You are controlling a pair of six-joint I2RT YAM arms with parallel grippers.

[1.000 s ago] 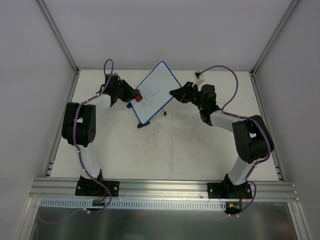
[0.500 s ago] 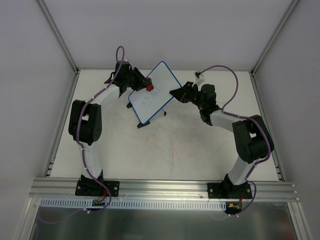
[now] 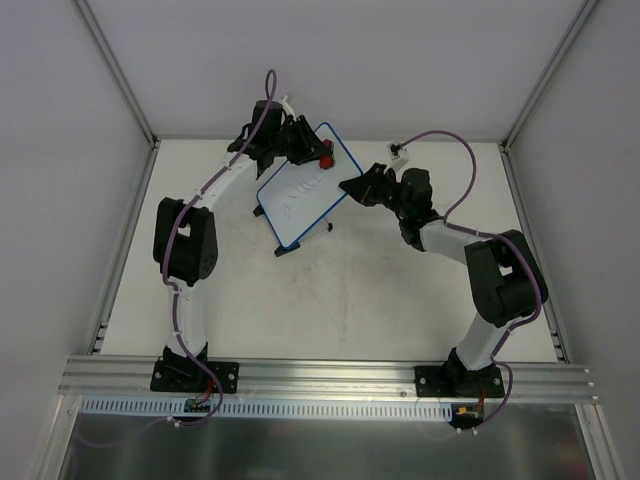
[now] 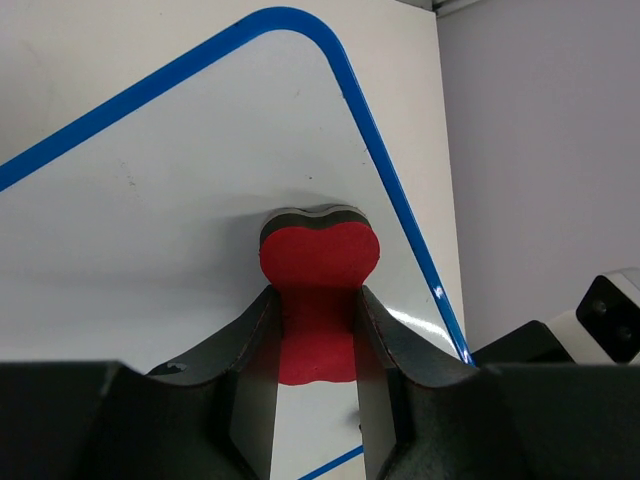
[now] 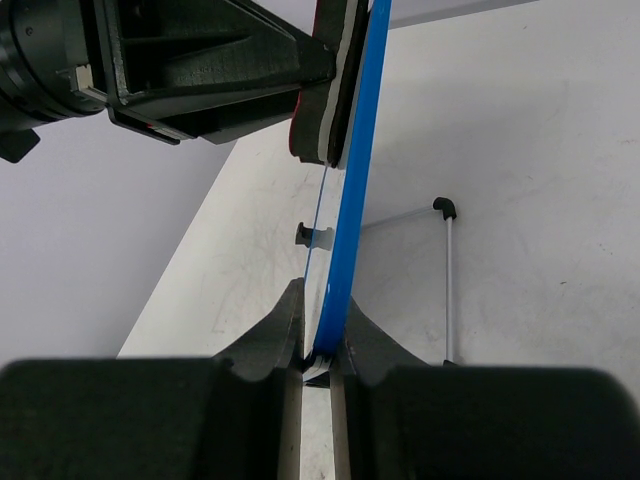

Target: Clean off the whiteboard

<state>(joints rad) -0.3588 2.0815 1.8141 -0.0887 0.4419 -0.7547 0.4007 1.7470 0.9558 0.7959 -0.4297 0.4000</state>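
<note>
The whiteboard (image 3: 300, 200) stands tilted at the back of the table, white with a thin blue frame and faint blue scribbles near its middle. My left gripper (image 3: 322, 158) is shut on the red bone-shaped eraser (image 3: 327, 160) and presses it against the board's far corner. In the left wrist view the eraser (image 4: 318, 262) lies flat on the board (image 4: 150, 220) between my fingers. My right gripper (image 3: 347, 185) is shut on the board's right edge; in the right wrist view the blue frame (image 5: 352, 190) runs up from between its fingers.
The board's wire stand with small black feet (image 5: 444, 208) rests on the table behind it. The pale table (image 3: 340, 300) is scuffed. Grey walls enclose the back and both sides. A metal rail (image 3: 330, 375) runs along the near edge.
My left gripper has swept the eraser across the board from its left edge to its far right corner. The scribbles have grown fainter. The right arm and board have not moved.
</note>
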